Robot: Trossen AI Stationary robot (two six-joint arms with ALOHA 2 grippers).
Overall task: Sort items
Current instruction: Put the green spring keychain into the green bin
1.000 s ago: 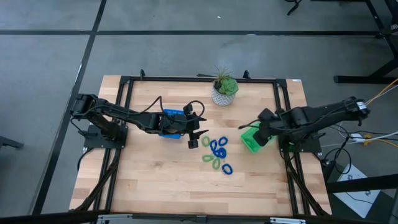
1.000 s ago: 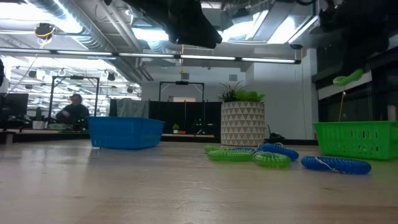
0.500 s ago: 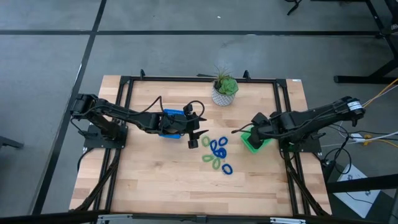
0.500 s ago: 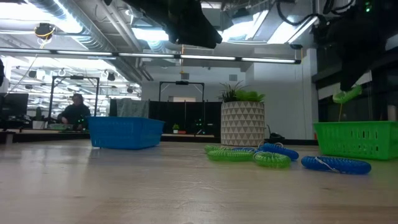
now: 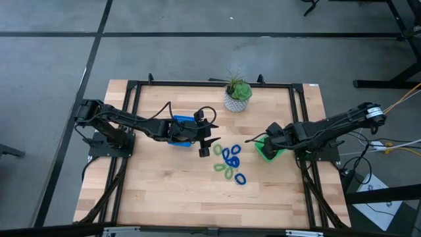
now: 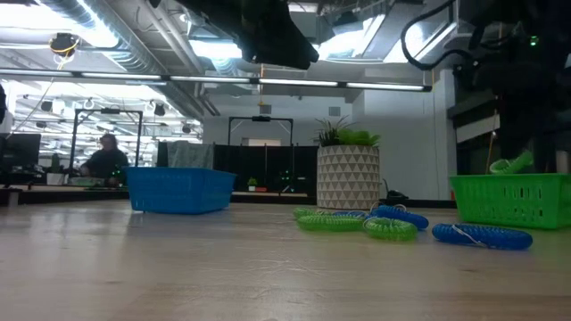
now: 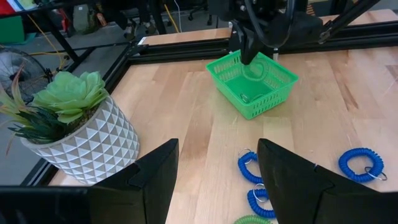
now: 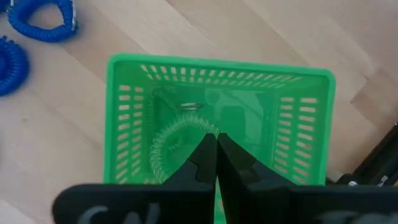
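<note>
**Green ring held over the green tray, release not yet made**

The right gripper [image 8: 216, 144] hangs just above the green tray [image 8: 127, 65], with its two fingers pressed together. They pinch a light green ring [image 8: 171, 142], which curls away from the fingertips and down into the tray. In the low view the ring [image 6: 512, 163] sits at about the height of the tray's rim, so it is not yet lying on the floor of the tray.

The left gripper [image 7: 214, 171] waits beside the blue tray [image 5: 182, 129], with its fingers spread wide and nothing between them. Ahead of these fingers the other rings [image 5: 228, 162] lie in a loose group on the table [image 5: 164, 191], blue ones and green ones mixed and partly touching each other. Beyond them stands a potted plant [image 5: 237, 95].

The main risk, in my judgement, is at the release. The ring is a springy coil, so it may catch on one finger, or hook on the slotted wall of the tray, and then come out again when the arm lifts. If the arm moves sideways before the fingers part, the ring could fall on the wood outside the rim. A low gripper could also push the light tray out of place.
</note>
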